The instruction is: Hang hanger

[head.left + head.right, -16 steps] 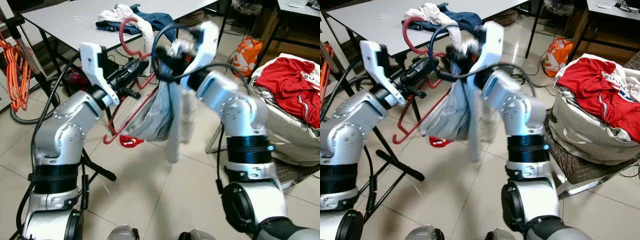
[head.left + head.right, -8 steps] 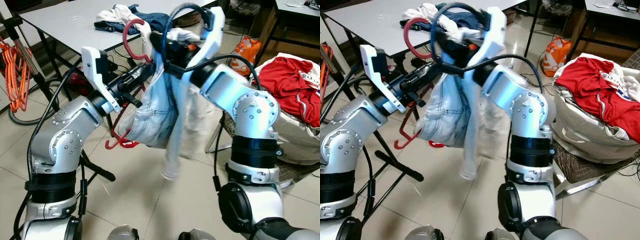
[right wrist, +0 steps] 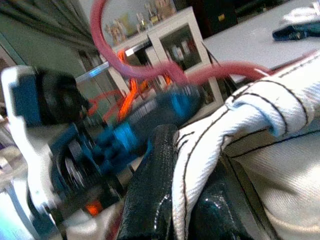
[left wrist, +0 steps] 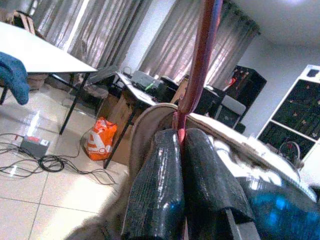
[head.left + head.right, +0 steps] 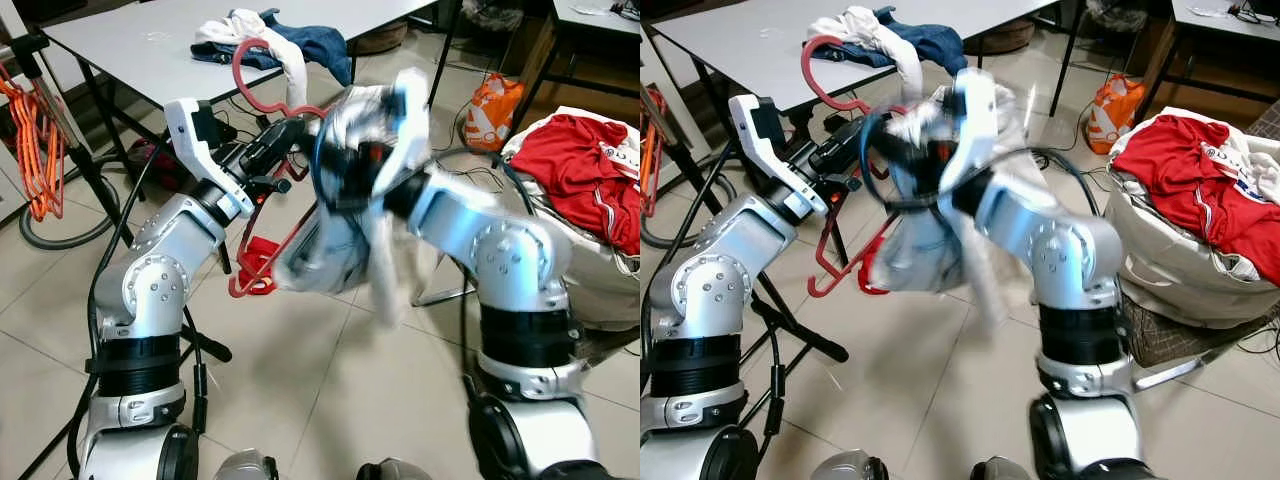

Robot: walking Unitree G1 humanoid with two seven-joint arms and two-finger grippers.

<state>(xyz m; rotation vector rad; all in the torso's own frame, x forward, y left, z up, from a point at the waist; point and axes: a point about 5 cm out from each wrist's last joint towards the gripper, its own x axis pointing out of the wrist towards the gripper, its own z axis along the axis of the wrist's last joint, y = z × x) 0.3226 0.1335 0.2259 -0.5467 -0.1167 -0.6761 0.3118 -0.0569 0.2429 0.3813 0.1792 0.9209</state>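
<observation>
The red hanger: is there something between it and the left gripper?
No. The left gripper already has its fingers shut on the red hanger. The right gripper holds the pale garment beside it.

- left gripper (image 5: 290, 135) out front at centre-left, fingers (image 4: 160, 185) pinched on the hanger (image 5: 262, 215) near its neck
- hanger hook up over the table's (image 5: 140, 45) near edge; its body slants down toward the floor
- right gripper (image 5: 345, 165) just right of the left one, clamped on the garment (image 5: 335, 245)
- garment draped over the hanger's right side, hanging below both grippers; blurred
- table behind the grippers, at back left; clothes pile (image 5: 265, 40) on its near right part
- more hangers (image 5: 35, 140) on a rack at far left
- laundry bag (image 5: 585, 200) at right, clothes on top
- small bag (image 5: 492, 110) on the floor behind the right arm, left of the laundry bag
</observation>
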